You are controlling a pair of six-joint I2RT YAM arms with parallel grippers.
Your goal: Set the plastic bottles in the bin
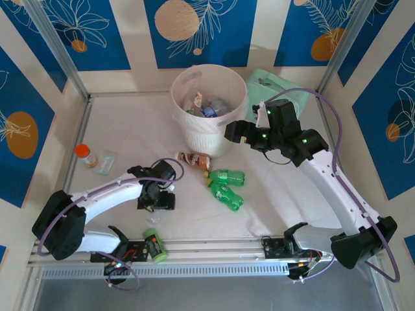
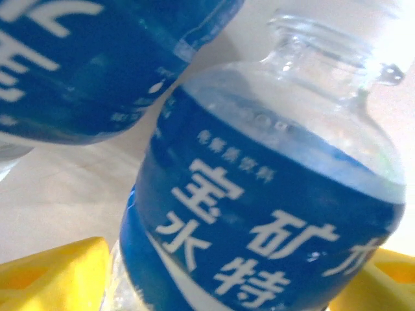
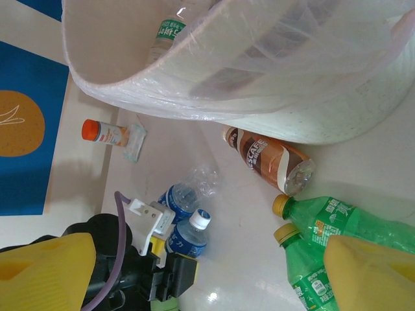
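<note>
In the left wrist view a clear plastic bottle with a blue label lies between my yellow fingers, which do not yet press its two sides. My left gripper is low on the table, closing on this bottle. A second blue-label bottle lies just beside it. Two green bottles and a brownish one lie in front of the bin, which holds several bottles. My right gripper hangs open and empty beside the bin.
An orange-capped jar with a clear wrapper lies at the left. A light-green can sits at the near edge. A mint-green bag is behind the right arm. Metal frame rails border the table.
</note>
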